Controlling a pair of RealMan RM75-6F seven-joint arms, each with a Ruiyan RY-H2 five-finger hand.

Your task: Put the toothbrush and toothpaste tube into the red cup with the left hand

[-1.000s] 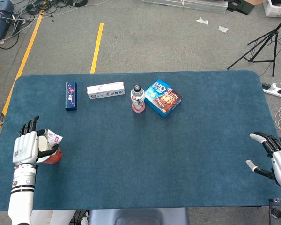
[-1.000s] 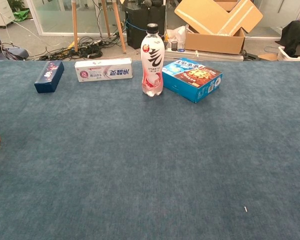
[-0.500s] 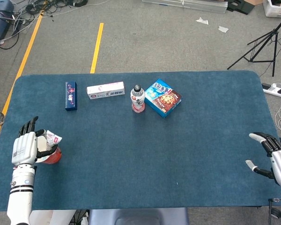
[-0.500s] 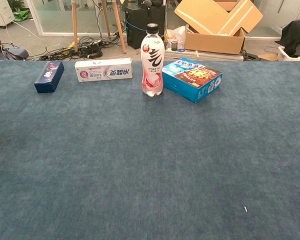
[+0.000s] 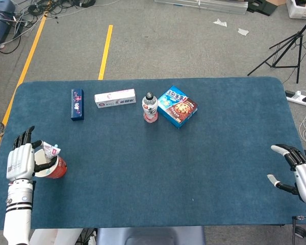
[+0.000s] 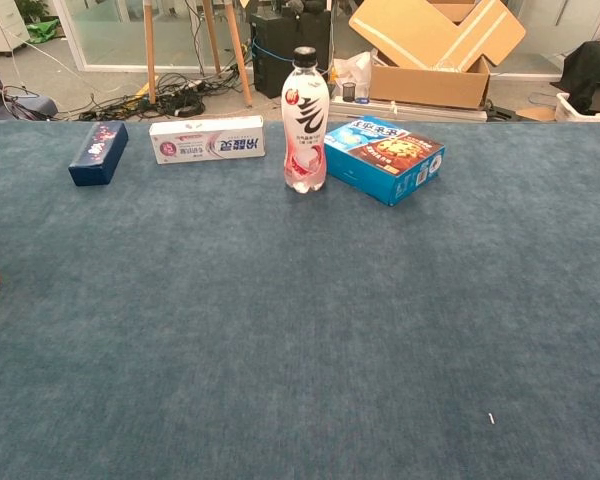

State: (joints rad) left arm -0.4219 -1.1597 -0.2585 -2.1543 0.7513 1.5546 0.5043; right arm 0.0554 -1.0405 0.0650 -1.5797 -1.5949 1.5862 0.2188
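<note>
head view looks down on a blue table (image 5: 143, 168) from above. the red cup (image 5: 54, 168) stands near the table's edge at about eight o'clock, upright, with a white-and-red tube end (image 5: 51, 149), probably the toothpaste tube, poking out of its mouth and leaning toward one o'clock. no toothbrush can be made out; it may be inside the cup, but that is too small to tell.

the left hand (image 5: 20, 158) is just beside the cup, on its nine o'clock side, fingers straight and spread, pointing toward twelve o'clock, holding the tube between thumb and index finger. whether it touches the rim is unclear. the right hand (image 5: 295, 168) rests well apart at about four o'clock, fingers loosely spread, empty.

along the far side, from eleven toward one o'clock, lie a dark blue box (image 5: 77, 104), a white toothpaste carton (image 5: 115, 98) with its long axis across the table, an upright pink bottle (image 5: 150, 107) and a blue cookie box (image 5: 177, 106). chest view shows only a sliver of the cup at its left edge and no hand.

judging from this, the tube is already in the cup but the hand still grips it. the cup lies at three o'clock from the left hand, which is far nearer than the right, so pulling clear after letting go should go away from the cup to avoid tipping it.
</note>
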